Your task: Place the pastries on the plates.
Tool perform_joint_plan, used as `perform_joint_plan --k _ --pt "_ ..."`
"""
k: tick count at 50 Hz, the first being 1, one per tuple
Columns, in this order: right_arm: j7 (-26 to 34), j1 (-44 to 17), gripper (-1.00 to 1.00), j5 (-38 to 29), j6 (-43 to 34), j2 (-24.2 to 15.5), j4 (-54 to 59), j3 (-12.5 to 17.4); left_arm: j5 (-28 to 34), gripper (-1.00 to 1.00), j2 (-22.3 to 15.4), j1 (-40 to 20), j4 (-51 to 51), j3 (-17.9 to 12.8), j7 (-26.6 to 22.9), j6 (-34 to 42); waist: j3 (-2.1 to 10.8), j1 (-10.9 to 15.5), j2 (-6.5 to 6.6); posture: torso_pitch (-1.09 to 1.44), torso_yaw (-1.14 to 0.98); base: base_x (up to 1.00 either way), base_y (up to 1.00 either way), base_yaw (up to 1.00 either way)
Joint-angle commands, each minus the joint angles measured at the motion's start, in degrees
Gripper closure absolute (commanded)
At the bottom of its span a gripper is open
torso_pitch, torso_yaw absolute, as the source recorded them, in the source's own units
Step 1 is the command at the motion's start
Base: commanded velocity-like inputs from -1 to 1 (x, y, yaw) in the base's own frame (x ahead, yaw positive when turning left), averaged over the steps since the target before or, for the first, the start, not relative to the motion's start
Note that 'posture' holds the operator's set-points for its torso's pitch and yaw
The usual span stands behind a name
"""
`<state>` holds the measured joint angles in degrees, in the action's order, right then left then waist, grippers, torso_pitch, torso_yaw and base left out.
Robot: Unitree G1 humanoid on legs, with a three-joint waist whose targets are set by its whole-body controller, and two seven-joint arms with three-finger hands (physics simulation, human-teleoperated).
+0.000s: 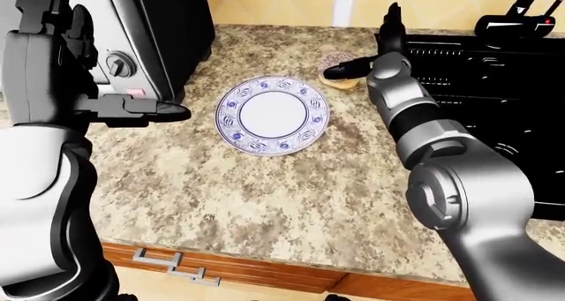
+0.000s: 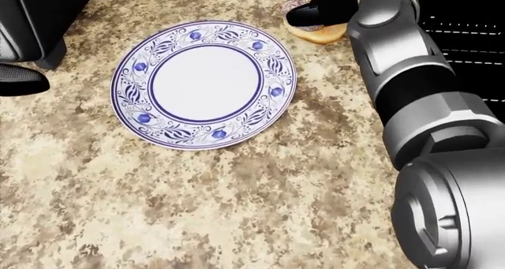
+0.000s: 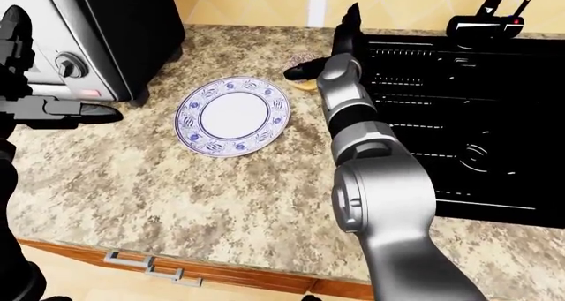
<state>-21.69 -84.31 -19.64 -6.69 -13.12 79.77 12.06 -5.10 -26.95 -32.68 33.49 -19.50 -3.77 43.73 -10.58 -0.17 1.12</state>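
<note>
A white plate (image 2: 203, 82) with a blue flowered rim lies flat on the speckled stone counter (image 2: 158, 210). Up and to its right sits a doughnut (image 2: 317, 32) with dark sprinkled icing, off the plate and close to the sink's edge. My right hand (image 1: 360, 46) is open over it: one black finger (image 2: 319, 11) lies across the doughnut's top and hides much of it, while another finger (image 1: 390, 24) points up. My left hand (image 1: 132, 108) is open and holds nothing, to the left of the plate by the toaster oven.
A black and silver toaster oven (image 1: 150, 29) stands on the counter at upper left. A black sink (image 1: 495, 82) fills the right side, with a dark faucet (image 1: 516, 23) at its top. The counter's edge and a drawer handle (image 1: 172, 264) run along the bottom.
</note>
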Motion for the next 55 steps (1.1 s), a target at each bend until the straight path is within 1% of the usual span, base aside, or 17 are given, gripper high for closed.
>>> perform_joint_plan --k 1,6,22,34,40,48,52,54,55 --pt "-0.6 -2.2 -1.00 -0.2 1.5 -0.5 -2.3 0.0 0.3 -1.00 -0.8 -1.2 1.5 -0.8 0.1 -1.7 1.96 0.0 0.18 0.23 0.00 0.00 0.00 0.00" --pt "-0.4 -1.9 -1.00 -0.4 1.4 -0.5 -2.3 -0.2 0.3 -1.00 -0.8 -0.8 2.0 -1.1 -0.1 -1.5 1.48 0.0 0.14 0.26 0.00 0.00 0.00 0.00" --pt "-1.5 -2.1 -1.00 -1.5 0.4 -0.4 -2.2 -0.3 0.3 -1.00 -1.3 -1.9 1.5 -1.0 -0.4 -1.1 -0.67 0.0 0.18 0.33 0.00 0.00 0.00 0.00" --pt "-2.2 -1.7 -1.00 -1.7 0.6 -0.2 -2.1 -0.2 0.6 -1.00 -1.2 -1.0 2.3 -1.3 -0.4 -1.1 -2.09 -0.1 0.15 0.38 0.00 0.00 0.00 0.00" --pt "-2.7 -1.4 -1.00 -1.8 0.7 -0.2 -2.1 0.1 0.3 -1.00 -1.0 -0.6 2.8 -1.7 -0.4 -1.2 -2.50 -0.1 0.12 0.38 0.00 0.00 0.00 0.00" --pt "-3.2 -1.3 -0.96 -2.0 0.8 0.0 -2.0 0.2 0.1 -1.00 -1.2 -0.1 3.1 -2.1 -0.3 -1.3 -2.60 -0.2 0.07 0.38 0.00 0.00 0.00 0.00" --pt "-3.5 -1.5 -1.00 -2.1 0.9 0.2 -1.9 0.4 0.1 -1.00 -1.4 0.0 3.0 -2.1 -0.4 -1.4 -2.61 -0.2 0.08 0.38 0.00 0.00 0.00 0.00" --pt "-3.4 -1.7 -0.98 -2.0 0.8 0.4 -1.9 0.6 0.0 -1.00 -1.5 -0.1 3.0 -2.2 -0.4 -1.3 -2.61 -0.2 0.08 0.38 0.00 0.00 0.00 0.00" --pt "-3.3 -1.9 -0.95 -2.1 0.8 0.4 -1.9 0.6 -0.1 -1.00 -1.6 -0.1 3.0 -2.4 -0.5 -1.2 -2.62 -0.2 0.08 0.38 0.00 0.00 0.00 0.00"
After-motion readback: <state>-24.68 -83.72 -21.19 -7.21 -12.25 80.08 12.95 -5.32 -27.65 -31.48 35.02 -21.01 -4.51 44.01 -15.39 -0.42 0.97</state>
